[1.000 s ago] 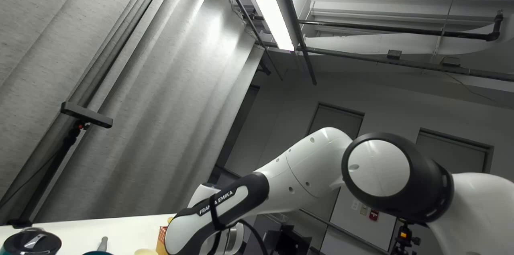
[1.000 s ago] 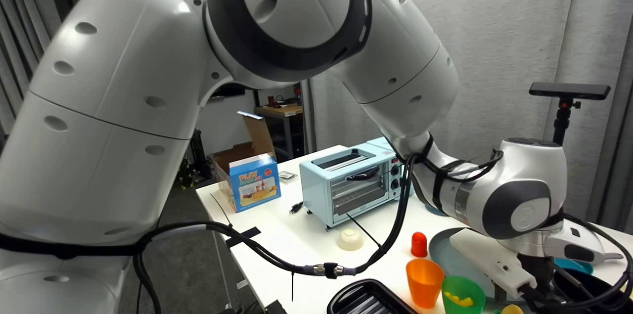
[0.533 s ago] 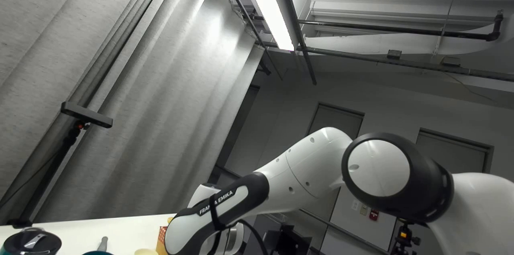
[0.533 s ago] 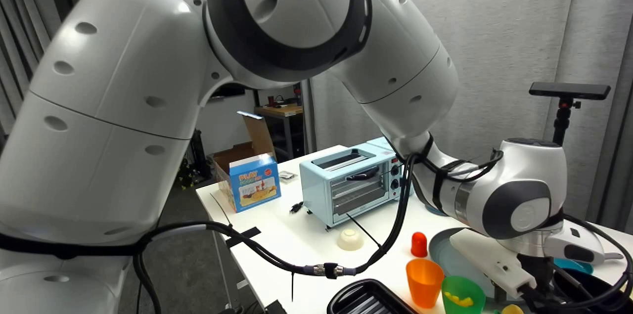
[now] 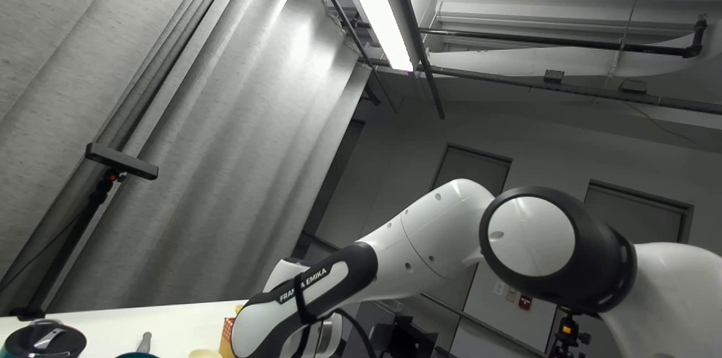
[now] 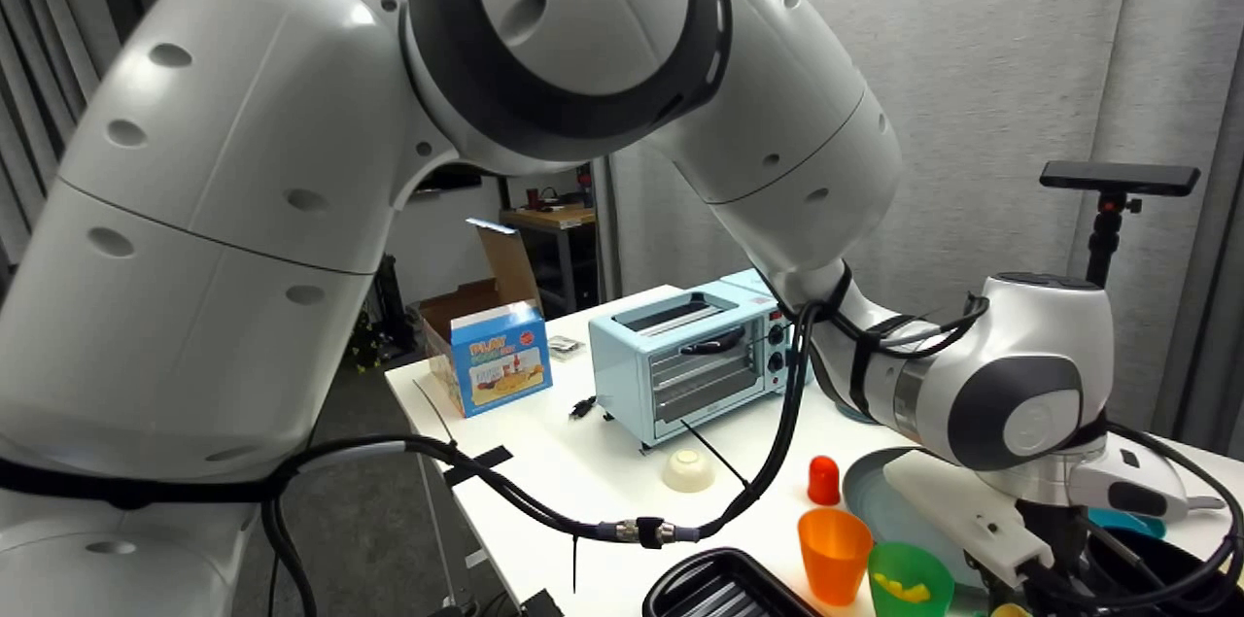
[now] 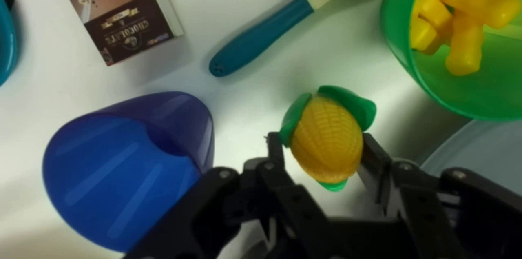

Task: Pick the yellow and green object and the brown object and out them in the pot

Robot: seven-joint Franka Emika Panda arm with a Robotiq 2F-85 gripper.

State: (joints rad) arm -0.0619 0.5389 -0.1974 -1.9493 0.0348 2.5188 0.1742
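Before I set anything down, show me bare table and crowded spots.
In an exterior view, the widest bare table lies between blue box, toaster oven, cream bowl and black tray; a cable crosses it. In the wrist view, a narrow strip separates chocolate box and blue cup. Crowded: around gripper and toy corn, with green cup and plate close.

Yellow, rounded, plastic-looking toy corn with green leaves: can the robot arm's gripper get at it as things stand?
Very likely yes: in the wrist view, the black gripper has a finger on either side of the toy corn, with no other object between; firm contact is unclear.
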